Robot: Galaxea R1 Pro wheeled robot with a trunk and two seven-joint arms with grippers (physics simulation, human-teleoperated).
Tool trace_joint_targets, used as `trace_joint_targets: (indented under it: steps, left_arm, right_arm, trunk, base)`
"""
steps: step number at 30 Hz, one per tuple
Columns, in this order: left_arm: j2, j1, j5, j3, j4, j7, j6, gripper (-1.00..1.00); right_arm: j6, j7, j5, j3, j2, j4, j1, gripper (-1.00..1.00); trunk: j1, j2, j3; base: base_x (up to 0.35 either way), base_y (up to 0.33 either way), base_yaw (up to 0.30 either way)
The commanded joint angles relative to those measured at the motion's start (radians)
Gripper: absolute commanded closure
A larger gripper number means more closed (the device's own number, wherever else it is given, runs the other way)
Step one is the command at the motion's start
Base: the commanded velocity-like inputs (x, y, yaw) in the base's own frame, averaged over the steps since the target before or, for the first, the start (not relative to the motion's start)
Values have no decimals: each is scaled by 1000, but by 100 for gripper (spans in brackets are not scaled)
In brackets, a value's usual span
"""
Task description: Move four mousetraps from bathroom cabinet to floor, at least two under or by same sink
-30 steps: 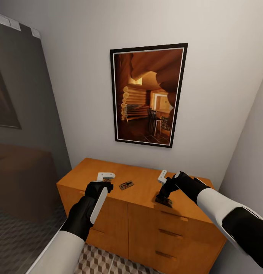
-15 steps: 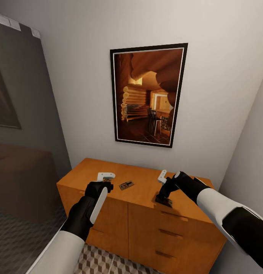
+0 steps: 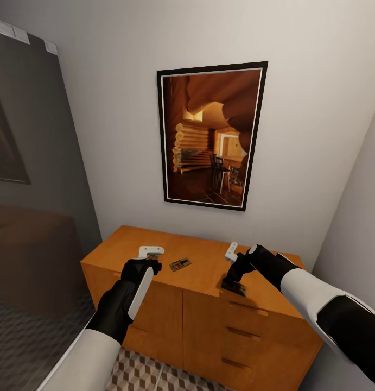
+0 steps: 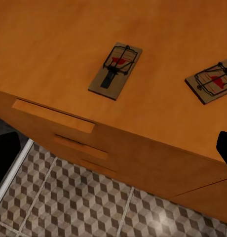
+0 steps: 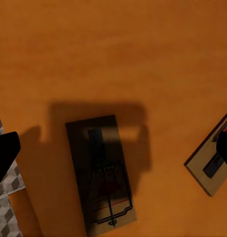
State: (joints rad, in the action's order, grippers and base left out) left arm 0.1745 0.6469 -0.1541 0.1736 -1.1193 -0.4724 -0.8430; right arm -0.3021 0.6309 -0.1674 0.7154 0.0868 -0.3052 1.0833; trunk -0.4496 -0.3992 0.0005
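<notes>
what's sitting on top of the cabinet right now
On the cabinet top, a mousetrap lies near the middle, and another under the right tool near the front edge. The left tool may cover more; all four can't be counted.

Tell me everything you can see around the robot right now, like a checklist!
Surface: orange-brown cabinet top, flat, with drawer fronts below.
Job's things: one mousetrap lies mid-top; another mousetrap lies near the front edge under the right gripper. Both lie flat on the cabinet.
Clutter: nothing seen.
Grippers: left gripper hovers over the top's left part; right gripper hangs above the near trap; open or shut, cannot tell.
Cables: nothing seen.
Surroundings: framed picture on the wall; cube-patterned floor below.
</notes>
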Motion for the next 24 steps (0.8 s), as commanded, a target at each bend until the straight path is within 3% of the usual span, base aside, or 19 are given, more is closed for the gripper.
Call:
trace_joint_targets:
  steps: [1,24]
  left_arm:
    - [0,0,-10,1,0,-9,-2,-100]
    - [0,0,-10,1,0,-9,-2,-100]
  right_arm:
    - [-4,6,-9,-2,1,-3,0,-100]
    - [-6,19,-9,-1,1,-2,0,-100]
  trunk:
    - [0,-1,-1]
    - [0,-1,-1]
  base:
    - [0,0,0]
    - [0,-44,0]
